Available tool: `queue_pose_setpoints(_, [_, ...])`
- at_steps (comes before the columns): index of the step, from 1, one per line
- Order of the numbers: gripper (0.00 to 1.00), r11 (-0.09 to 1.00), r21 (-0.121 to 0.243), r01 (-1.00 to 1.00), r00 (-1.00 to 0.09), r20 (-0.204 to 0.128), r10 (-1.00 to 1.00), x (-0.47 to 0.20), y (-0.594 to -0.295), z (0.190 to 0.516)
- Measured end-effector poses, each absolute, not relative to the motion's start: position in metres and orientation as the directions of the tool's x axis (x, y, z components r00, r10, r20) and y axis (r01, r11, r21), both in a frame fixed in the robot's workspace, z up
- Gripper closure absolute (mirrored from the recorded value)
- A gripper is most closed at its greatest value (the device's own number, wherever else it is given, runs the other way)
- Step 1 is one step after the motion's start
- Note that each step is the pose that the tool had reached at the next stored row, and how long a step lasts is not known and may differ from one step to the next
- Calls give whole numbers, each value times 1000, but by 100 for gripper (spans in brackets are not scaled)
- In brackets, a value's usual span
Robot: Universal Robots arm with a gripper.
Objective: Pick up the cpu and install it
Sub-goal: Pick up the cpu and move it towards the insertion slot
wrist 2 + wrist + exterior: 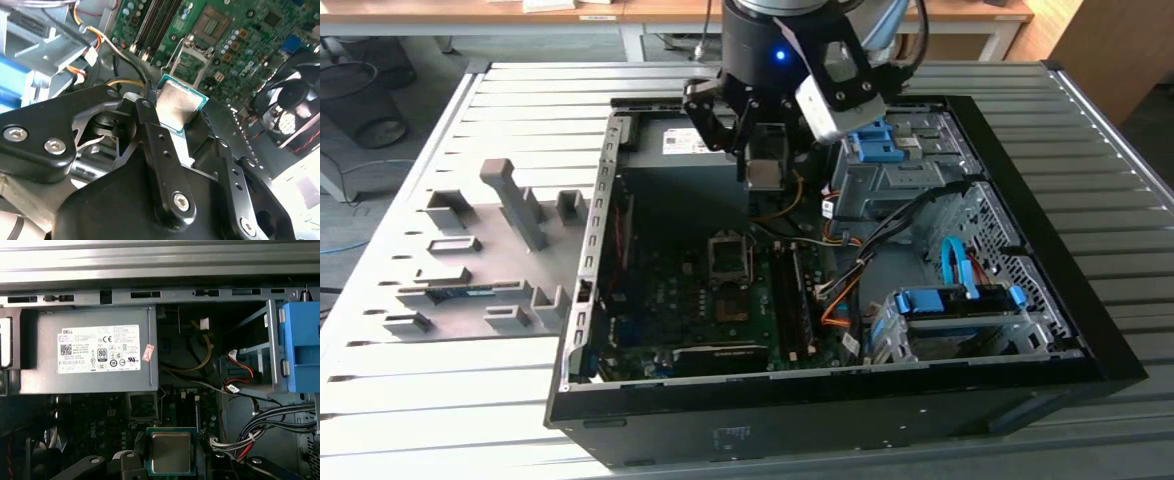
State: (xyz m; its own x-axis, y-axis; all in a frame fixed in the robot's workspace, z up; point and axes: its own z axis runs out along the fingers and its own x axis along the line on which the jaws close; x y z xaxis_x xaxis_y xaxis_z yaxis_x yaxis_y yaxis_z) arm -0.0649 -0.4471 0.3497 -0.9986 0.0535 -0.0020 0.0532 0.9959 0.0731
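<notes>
Gripper [765,168]: clamped narrow on the cpu, which is pinched by two opposite edges between the black fingers [150,127].
Cpu [180,102]: held clear of the board with its silvery face toward both wrist cameras and a thin green rim visible around it. No contact with the board is seen.
Position: the load is carried inside the open computer case [854,392], above the motherboard [700,305]. In the exterior view it hangs just beyond the socket [727,255], near the grey power supply [90,350].
Socket: the hinged frame [189,62] is seen lifted in the second wrist view, and the bare seat [212,22] lies beyond it.
Step in hand: the pick is judged done. The carry toward the socket is under way, and the seating is not yet done.
Demand of the seating: by judgement, the chip must be kept level, squared to the seat and matched in orientation, then lowered without sideways pressure.
Risk: a tilted or offset landing is judged likely to harm the contacts.
</notes>
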Motion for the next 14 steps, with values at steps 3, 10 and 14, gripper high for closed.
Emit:
queue_pose_setpoints(3, [53, 996, 73, 54, -998, -2, 55, -66, -456, 347])
queue_pose_setpoints(10, [53, 996, 73, 59, -998, -2, 59, -67, -479, 334])
queue_pose_setpoints(14, [53, 995, 73, 61, -998, -2, 61, -70, -487, 327])
